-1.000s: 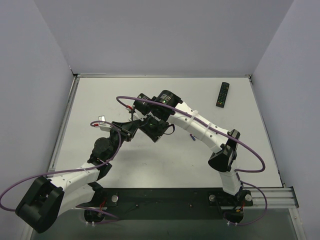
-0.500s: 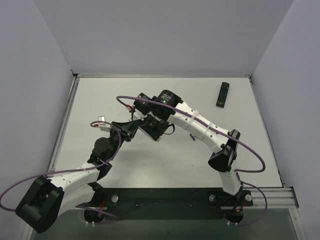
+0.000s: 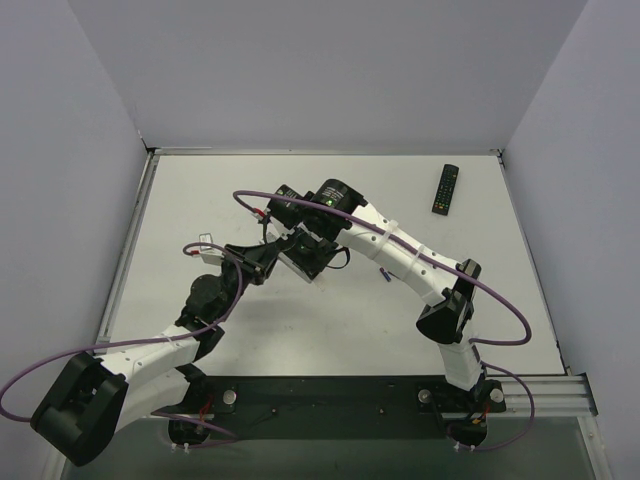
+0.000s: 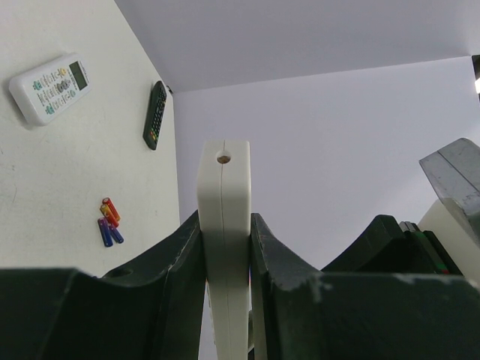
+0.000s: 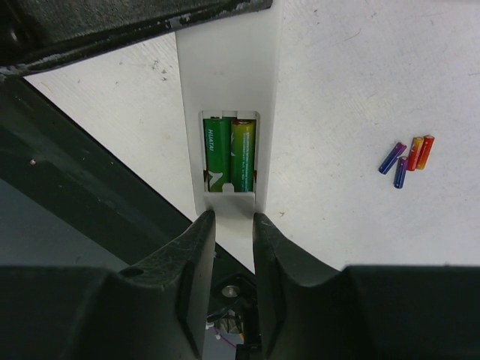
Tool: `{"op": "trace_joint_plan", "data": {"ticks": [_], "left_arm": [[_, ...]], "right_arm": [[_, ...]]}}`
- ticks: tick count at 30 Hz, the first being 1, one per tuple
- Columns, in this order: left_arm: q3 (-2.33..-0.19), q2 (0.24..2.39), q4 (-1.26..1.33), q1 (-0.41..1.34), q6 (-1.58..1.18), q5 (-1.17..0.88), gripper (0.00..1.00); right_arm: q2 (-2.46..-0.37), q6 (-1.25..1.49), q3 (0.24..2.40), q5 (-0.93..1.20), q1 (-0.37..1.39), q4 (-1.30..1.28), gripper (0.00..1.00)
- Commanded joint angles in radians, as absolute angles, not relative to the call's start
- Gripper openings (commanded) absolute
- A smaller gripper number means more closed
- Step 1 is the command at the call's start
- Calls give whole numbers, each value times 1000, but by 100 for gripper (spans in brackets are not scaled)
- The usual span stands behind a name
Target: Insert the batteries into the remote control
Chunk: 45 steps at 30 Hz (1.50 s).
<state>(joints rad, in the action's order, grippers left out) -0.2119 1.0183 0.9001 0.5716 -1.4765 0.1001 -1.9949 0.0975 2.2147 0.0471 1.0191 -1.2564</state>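
We are looking down first on a bare white table [image 3: 200, 200] boxed in by plain pale walls, with a black remote [image 3: 446, 189] lying far off to the right; the left arm [image 3: 160, 345] and right arm [image 3: 410, 262] are meeting over the middle, and their heads are hiding the work from us. From the left wrist we are seeing the left gripper [image 4: 223, 225] clamped tight on the slim white remote control [image 4: 223, 176], holding it on edge above the table, while a wider white remote [image 4: 51, 86] and a little cluster of red and blue cells [image 4: 109, 223] are lying well apart on the surface. From the right wrist we are looking into the open compartment, where both green batteries [image 5: 230, 154] are lying side by side, so we are judging the loading as all but finished. The right gripper [image 5: 234, 229] is standing only narrowly apart at the compartment's near end, gripping nothing that we can see; whether its tips are touching the casing we cannot tell. The next move, we are thinking, calls for pressing the cells flat and backing away gently.
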Motion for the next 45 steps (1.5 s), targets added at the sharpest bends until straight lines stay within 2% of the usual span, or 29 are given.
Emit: {"op": "trace_joint_plan", "data": {"ticks": [1,9,31,45], "left_arm": [[-264,1008,934,583,-1505,86,0],[-265,1016,931,592,-1516,84,0],[-282,1035,908,595,-1689,106,0],[-308,1063,885,604,-1738,81,0]], "right_arm": [[-2000,101,2247,23,1025,-1290,23],[-2006,100,2234,23,1025,-1289,11],[-1936,22,1968,-25,1046,-1063,7],[-1939,-57,1931,41,1045,-971,7]]}}
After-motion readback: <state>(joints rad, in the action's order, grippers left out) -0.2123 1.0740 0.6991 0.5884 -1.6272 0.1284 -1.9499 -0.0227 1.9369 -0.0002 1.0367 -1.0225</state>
